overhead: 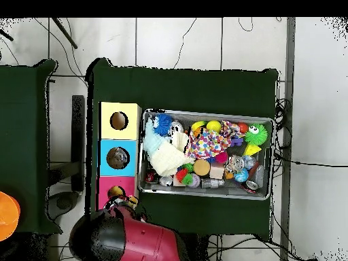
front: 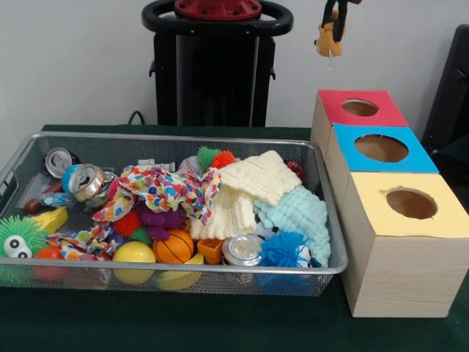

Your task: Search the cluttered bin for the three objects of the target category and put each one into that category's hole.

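Observation:
The silver wire-mesh bin (front: 176, 137) sits on the green table, full of toys, cloths and cans; it also shows in the overhead view (overhead: 207, 113). My gripper (front: 335, 28) hangs at the top right, high above the red-topped box (front: 360, 108). It is shut on a small tan and orange plush toy (front: 328, 42) that dangles over the red box's round hole. In the overhead view the arm's end (overhead: 124, 200) is over the red box (overhead: 105, 187). Next to it stand the blue-topped box (front: 381, 149) and the yellow-topped box (front: 410, 204), each with a round hole.
In the bin lie a cream cloth (front: 245, 191), a light blue cloth (front: 300, 216), a spotted cloth (front: 161, 187), an orange ball (front: 174, 246), a yellow ball (front: 133, 253), cans (front: 84, 178) and spiky balls (front: 284, 249). The black pedestal (front: 212, 70) stands behind.

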`<action>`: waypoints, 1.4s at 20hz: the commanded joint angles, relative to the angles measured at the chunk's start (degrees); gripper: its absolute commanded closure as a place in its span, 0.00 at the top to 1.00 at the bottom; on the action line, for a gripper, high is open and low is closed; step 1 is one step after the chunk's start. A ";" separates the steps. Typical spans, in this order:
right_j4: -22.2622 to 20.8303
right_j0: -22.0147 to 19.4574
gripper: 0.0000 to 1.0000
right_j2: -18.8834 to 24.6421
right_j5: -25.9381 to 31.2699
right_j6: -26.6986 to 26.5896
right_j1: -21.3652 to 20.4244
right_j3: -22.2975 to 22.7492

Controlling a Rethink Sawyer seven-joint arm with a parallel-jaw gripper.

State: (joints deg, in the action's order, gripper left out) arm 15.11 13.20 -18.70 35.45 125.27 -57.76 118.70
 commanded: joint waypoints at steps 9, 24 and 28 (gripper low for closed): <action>8.59 -0.28 0.00 5.61 -6.28 16.16 11.40 -4.42; 9.52 5.93 0.00 0.27 1.83 20.30 12.71 -10.98; 10.01 7.46 0.00 -0.62 2.21 21.63 13.86 -12.82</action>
State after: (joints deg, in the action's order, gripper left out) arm 22.06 19.67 -19.07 31.98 127.56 -46.22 112.58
